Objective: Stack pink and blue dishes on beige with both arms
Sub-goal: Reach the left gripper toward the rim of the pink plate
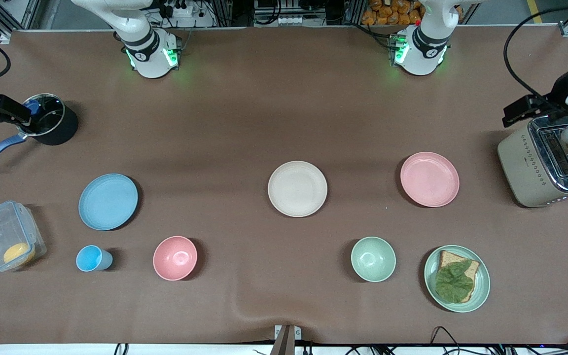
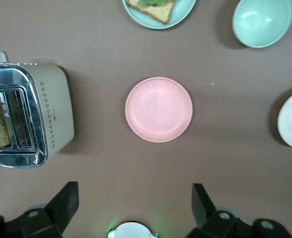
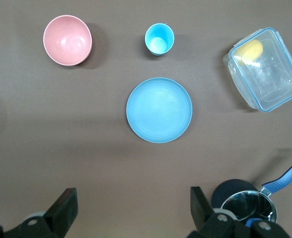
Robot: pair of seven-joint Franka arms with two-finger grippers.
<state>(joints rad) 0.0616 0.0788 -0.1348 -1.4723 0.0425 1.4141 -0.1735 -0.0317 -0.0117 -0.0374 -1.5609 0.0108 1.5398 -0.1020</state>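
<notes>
The beige plate [image 1: 297, 189] lies mid-table. The pink plate [image 1: 429, 179] [image 2: 158, 109] lies beside it toward the left arm's end. The blue plate [image 1: 108, 201] [image 3: 159, 110] lies toward the right arm's end. All three are bare and apart from one another. My left gripper [image 1: 520, 112] [image 2: 134, 193] hangs open high over the table by the toaster, holding nothing. My right gripper [image 1: 3, 109] [image 3: 133, 196] hangs open high by the black pot, also holding nothing.
A toaster [image 1: 543, 165] holding bread stands at the left arm's end. Nearer the camera are a green plate [image 1: 481, 291] with a sandwich, a green bowl [image 1: 373, 259], a pink bowl [image 1: 175, 258], a blue cup [image 1: 91, 258] and a clear box [image 1: 3, 231]. A black pot [image 1: 54, 125] sits near the right gripper.
</notes>
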